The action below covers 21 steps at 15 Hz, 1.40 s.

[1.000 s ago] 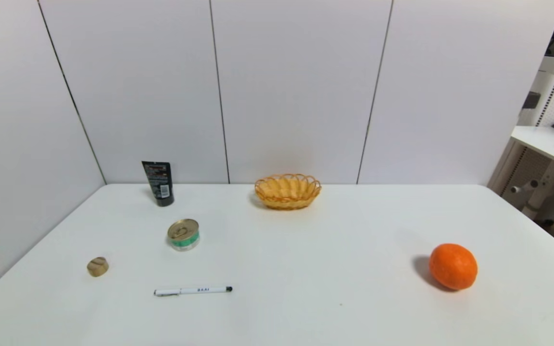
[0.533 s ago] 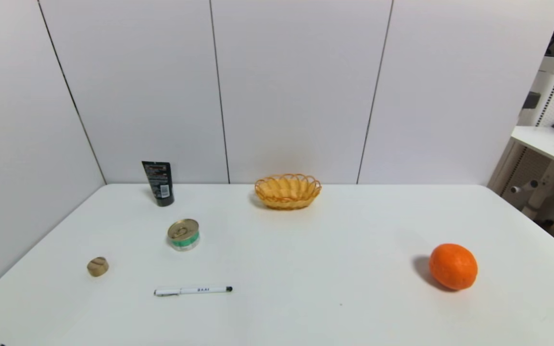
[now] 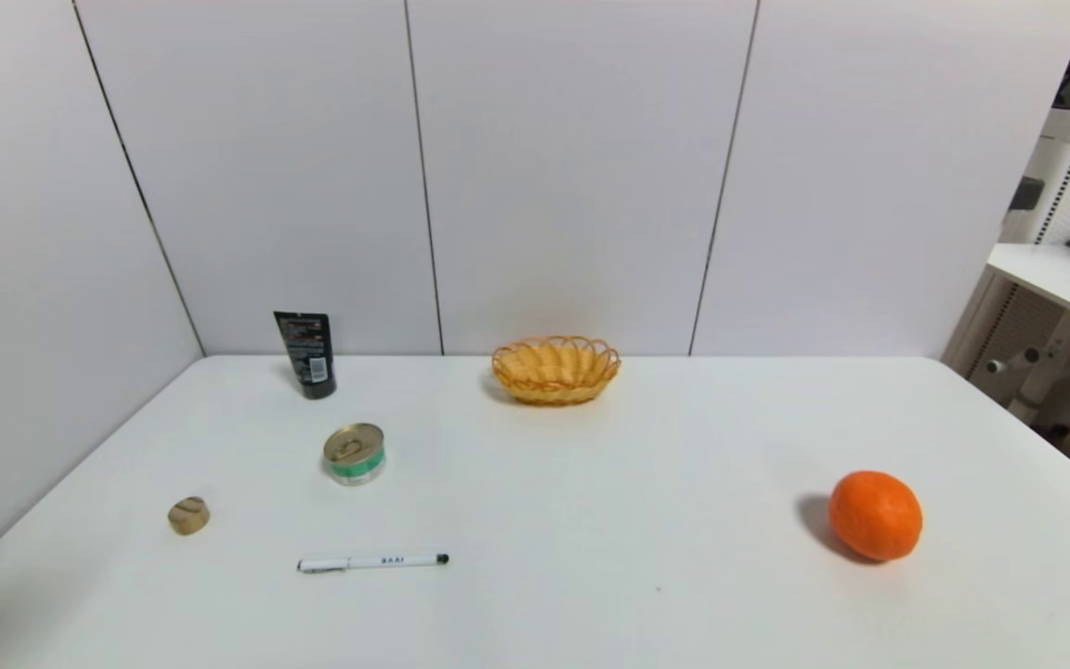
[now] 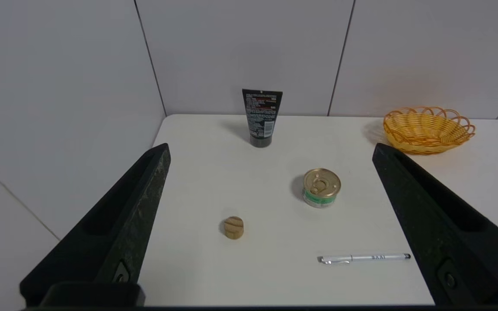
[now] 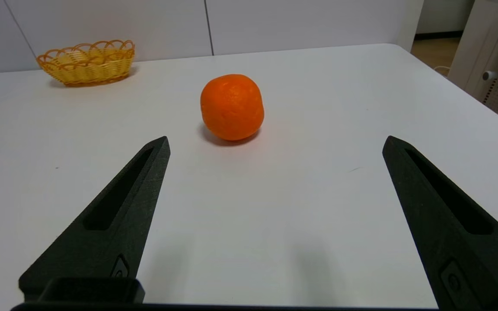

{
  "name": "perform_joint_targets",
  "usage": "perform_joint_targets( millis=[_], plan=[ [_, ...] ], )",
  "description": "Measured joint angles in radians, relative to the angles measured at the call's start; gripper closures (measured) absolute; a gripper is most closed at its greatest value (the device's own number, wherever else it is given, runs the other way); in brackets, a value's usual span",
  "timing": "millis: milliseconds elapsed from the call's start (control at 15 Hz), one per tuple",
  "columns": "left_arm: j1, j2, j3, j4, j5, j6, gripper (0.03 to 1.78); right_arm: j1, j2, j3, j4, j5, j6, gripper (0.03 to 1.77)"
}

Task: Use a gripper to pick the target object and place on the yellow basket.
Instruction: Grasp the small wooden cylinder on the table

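Target object [image 4: 234, 227] lies untouched on the table, ahead of the left end effector [image 4: 270, 151], spread wide and empty.

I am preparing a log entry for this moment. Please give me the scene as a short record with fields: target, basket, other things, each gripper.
target: wooden lump on the table, robot's left side, not held
basket: yellow basket at the far edge, near the wall
other things: tin can, pen, black tube, orange
left gripper: open, facing the lump, holding nothing
right gripper: open, facing the orange, holding nothing
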Motion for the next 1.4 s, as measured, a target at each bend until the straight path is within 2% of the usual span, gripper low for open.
perform_joint_targets(
  millis=[333, 600, 1000, 1400],
  plan=[
    [0.005, 0.318, -0.217, 0.009, -0.003, 0.081, 0.12, 0.000, 0.000, 0.000, 0.000, 0.000, 0.000, 0.10],
    [0.004, 0.495, -0.251, 0.073, -0.004, 0.123, 0.12, 0.000, 0.000, 0.000, 0.000, 0.000, 0.001, 0.10],
    [0.014, 0.694, -0.265, 0.203, -0.003, 0.127, 0.12, 0.000, 0.000, 0.000, 0.000, 0.000, 0.000, 0.10],
    [0.080, 0.874, -0.266, 0.320, -0.006, 0.120, 0.12, 0.000, 0.000, 0.000, 0.000, 0.000, 0.000, 0.10]
  ],
)
